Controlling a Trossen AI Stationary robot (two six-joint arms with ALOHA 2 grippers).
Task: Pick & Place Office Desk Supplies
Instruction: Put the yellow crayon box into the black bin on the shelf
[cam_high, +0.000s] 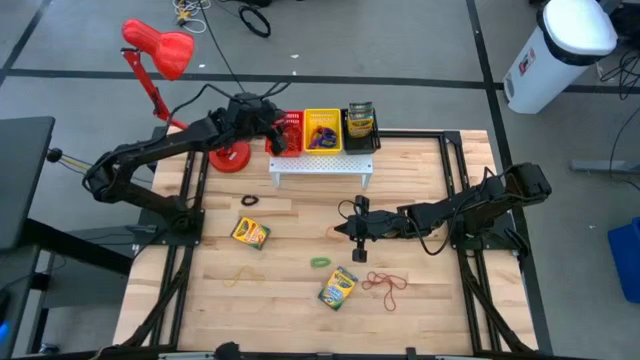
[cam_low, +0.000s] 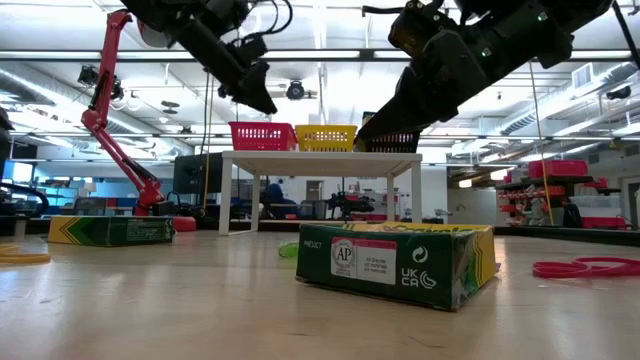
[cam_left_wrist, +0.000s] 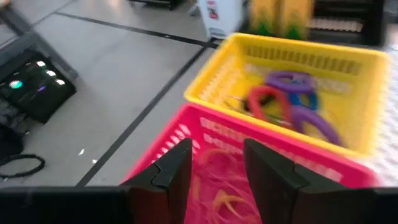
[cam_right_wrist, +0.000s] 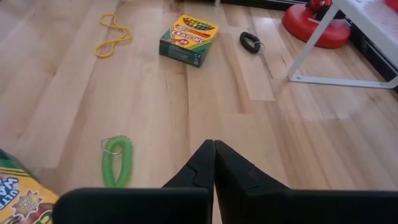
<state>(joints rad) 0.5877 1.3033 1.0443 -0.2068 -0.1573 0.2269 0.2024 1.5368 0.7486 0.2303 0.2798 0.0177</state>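
High view shows two small yellow-and-green cardboard crayon boxes lying flat on the pale wooden bench (cam_high: 420, 190): one crayon box (cam_high: 250, 233) toward the left arm's side, the other crayon box (cam_high: 338, 288) nearer the front edge, well apart from each other. Between them lies a green coiled band (cam_high: 319, 262); a thin yellow rubber band (cam_high: 240, 274) rests near the front left, a tangle of thin red rubber bands (cam_high: 385, 284) just beside the second box, and a small black coiled band (cam_high: 249, 200) sits behind the first box. The right gripper (cam_high: 357, 232) hangs over the bench middle, its fingers (cam_right_wrist: 205, 165) pressed together with nothing between them, apart from every loose item. Behind all this stands a white perforated rack (cam_high: 320, 165) on thin legs, carrying three baskets in a row. The left gripper (cam_high: 280, 140) is poised above the red plastic basket (cam_left_wrist: 211, 168), its fingers (cam_left_wrist: 177, 171) spread and empty; pale bands lie blurred inside that basket. Next to it, the yellow plastic basket (cam_left_wrist: 292, 81) holds purple, red and blue coiled bands (cam_left_wrist: 292, 102). A dark basket (cam_high: 361, 135) at the rack's far end holds upright crayon boxes (cam_high: 360, 118). A red desk lamp (cam_high: 160, 50) stands with its round base (cam_high: 229, 157) just beside the rack's left leg.
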